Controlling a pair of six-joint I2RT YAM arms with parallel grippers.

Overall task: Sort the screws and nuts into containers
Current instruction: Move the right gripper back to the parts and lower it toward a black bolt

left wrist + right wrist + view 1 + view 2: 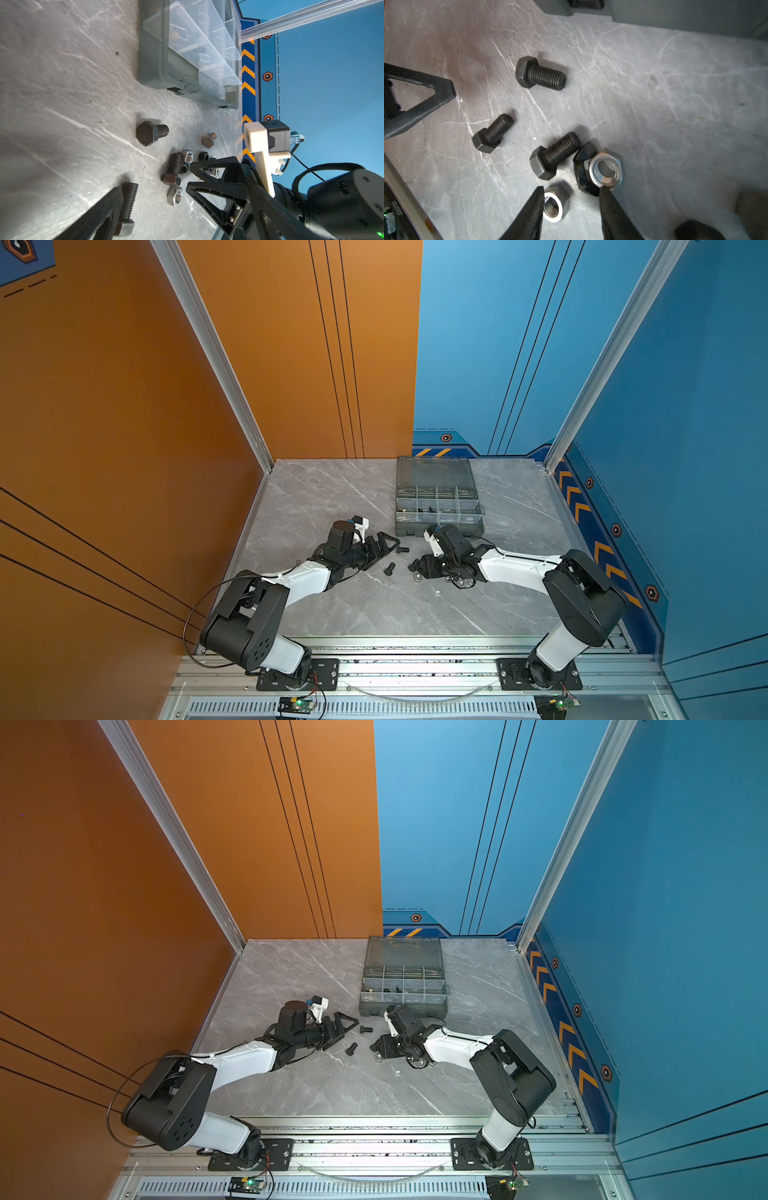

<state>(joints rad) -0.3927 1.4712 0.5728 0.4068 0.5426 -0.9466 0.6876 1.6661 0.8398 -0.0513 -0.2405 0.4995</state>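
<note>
Grey marble tabletop (pixel 374 614) floors the cell, with an orange wall (pixel 124 406) at 9 o'clock and a blue wall (pixel 665 406) at 3 o'clock. Loose hardware lies scattered at the table's middle.

The right gripper (pixel 571 188) reaches in low from 3 o'clock. Its jaws stand partly apart and clamp nothing. A silver nut (pixel 554 205) lies flat on the marble between them, against one finger (pixel 529 214). Right at the other fingertip, a second silver nut (pixel 606 170) leans on a black nut (pixel 581 158).

Toward 9 and 11 o'clock of these nuts, three black screws lie on their sides:
- the nearest screw (pixel 554 155) has its shank end just beside the black nut
- a second screw (pixel 492 135) lies apart from the others
- a third screw (pixel 539 72) lies farthest out

The left gripper (pixel 385 551) comes in from 9 o'clock, spread wide and empty, with the second screw lying close to one of its fingers.

At 12 o'clock stands the smoky organizer case (pixel 440 526), its lid swung open on the far side. A few small pieces sit in its near compartments (pixel 436 506), too small to tell apart.
</note>
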